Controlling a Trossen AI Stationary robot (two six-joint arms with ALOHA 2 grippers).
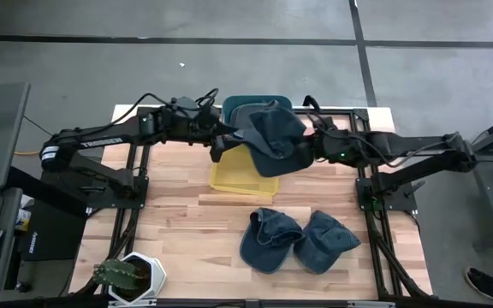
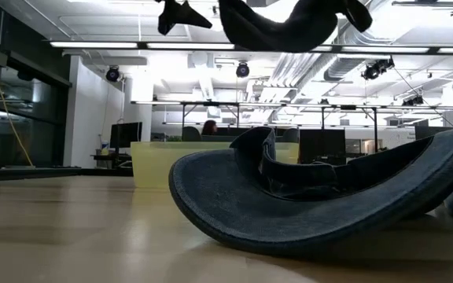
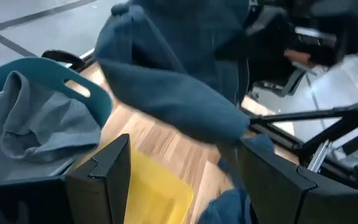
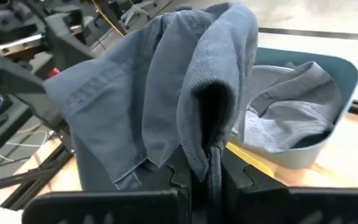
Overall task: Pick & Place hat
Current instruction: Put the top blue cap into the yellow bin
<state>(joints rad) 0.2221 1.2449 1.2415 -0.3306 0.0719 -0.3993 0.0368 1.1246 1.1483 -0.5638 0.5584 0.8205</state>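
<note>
The right hand [image 4: 205, 171] is closed on a fold of a blue denim hat [image 1: 274, 137] and holds it raised above the far middle of the worktop [image 1: 195, 218], over the yellow tray [image 1: 236, 178] and just near of the teal bin [image 1: 240, 103]. In the right wrist view the fabric is pinched between the two dark fingers [image 4: 179, 171] and drapes to either side. The left hand [image 1: 222, 143] sits just left of the raised hat, above the left edge of the yellow tray, with its fingers [image 3: 107, 165] spread wide and nothing between them. The teal bin holds a grey hat [image 3: 39, 121]. Two further blue hats [image 1: 296, 238] lie side by side, touching, on the near right part of the worktop. A potted cactus [image 1: 120, 274] stands at the near left corner
</note>
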